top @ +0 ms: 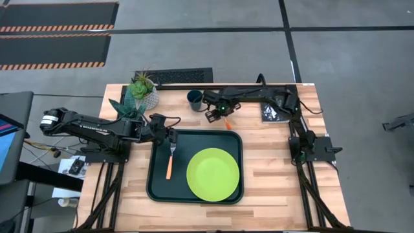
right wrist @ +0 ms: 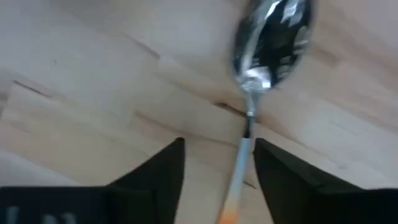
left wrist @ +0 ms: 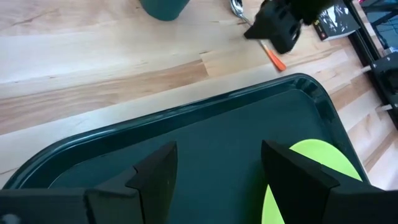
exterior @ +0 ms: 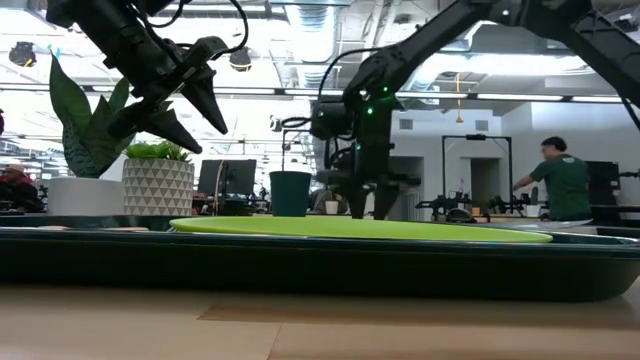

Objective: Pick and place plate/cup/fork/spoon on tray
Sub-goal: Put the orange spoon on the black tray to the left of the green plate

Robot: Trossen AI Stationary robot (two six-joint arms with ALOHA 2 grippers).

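Plate and fork lie inside tray; fork at tray's left part, tines toward far rim. Left pincer released, empty, hovering above fork's tine end. Cup stands on table beyond tray. Spoon lies on table near cup, to its right, beyond tray's far rim. Right pincer straddles spoon's stem; fingers spread, not clamping.

High view looks straight down over the whole table; low view sits at tabletop level, facing across the tray. Both wrist views ride close, sharing the spoon.
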